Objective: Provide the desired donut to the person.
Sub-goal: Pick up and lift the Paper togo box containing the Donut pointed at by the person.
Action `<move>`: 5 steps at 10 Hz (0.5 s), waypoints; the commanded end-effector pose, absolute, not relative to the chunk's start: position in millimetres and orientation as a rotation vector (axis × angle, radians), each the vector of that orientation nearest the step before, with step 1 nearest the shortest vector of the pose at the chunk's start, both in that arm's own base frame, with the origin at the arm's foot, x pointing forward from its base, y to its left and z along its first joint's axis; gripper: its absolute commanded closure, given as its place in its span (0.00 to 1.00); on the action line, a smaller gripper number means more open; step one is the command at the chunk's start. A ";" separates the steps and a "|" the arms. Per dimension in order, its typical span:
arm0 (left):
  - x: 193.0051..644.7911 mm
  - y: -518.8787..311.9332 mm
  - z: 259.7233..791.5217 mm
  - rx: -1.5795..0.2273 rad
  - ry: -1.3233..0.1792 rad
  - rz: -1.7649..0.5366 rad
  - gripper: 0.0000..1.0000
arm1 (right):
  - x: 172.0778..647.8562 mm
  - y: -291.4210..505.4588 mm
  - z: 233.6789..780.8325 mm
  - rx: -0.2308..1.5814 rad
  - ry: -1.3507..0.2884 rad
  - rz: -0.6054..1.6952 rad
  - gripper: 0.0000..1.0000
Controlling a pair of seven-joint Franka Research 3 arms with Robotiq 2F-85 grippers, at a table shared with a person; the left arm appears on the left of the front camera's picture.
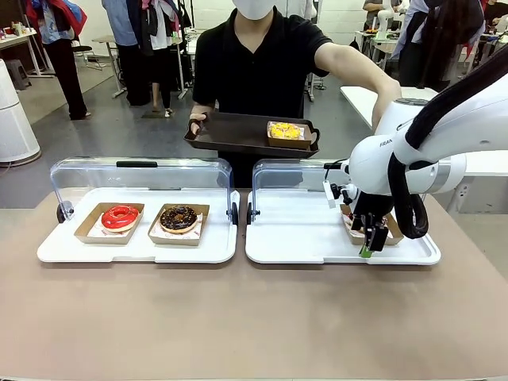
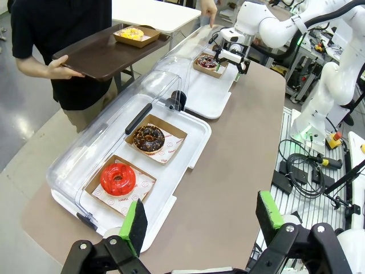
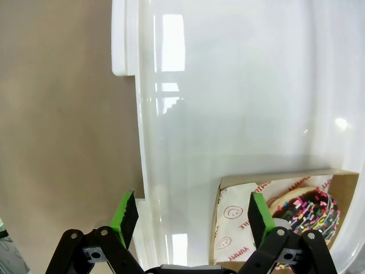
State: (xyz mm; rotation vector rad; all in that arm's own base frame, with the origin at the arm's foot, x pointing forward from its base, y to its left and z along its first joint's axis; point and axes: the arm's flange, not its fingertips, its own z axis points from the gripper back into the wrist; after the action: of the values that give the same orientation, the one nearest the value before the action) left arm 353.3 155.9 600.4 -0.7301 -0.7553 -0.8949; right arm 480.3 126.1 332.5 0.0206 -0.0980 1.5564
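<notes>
The person in a black T-shirt holds a dark brown tray that carries a yellow donut in a cardboard box. Their other hand reaches out over the right white tray. My right gripper hangs open over the near-left edge of the boxed sprinkled chocolate donut, touching nothing; in the right wrist view the right gripper straddles the box's left rim. A red donut and a chocolate donut sit boxed on the left white tray. My left gripper is open and empty, high above the table's end.
Both white trays have clear lids tipped open at the back. Brown tabletop lies bare in front of the trays. Another table stands behind at the right, and cables and equipment lie beside the table.
</notes>
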 end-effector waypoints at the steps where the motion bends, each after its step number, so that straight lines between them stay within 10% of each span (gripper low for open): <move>1: 351.9 157.3 600.3 -0.731 -0.755 -0.907 0.00 | 487.5 126.6 328.1 -0.002 -0.089 1.539 0.00; 5: 351.9 157.3 600.3 -0.731 -0.755 -0.907 0.00 | 489.2 125.7 327.9 0.016 -0.096 1.544 0.04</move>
State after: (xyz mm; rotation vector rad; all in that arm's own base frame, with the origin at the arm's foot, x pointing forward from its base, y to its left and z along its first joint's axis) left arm 353.3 155.9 600.4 -0.7301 -0.7553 -0.8949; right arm 483.4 123.9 329.7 0.0239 -0.0941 1.5501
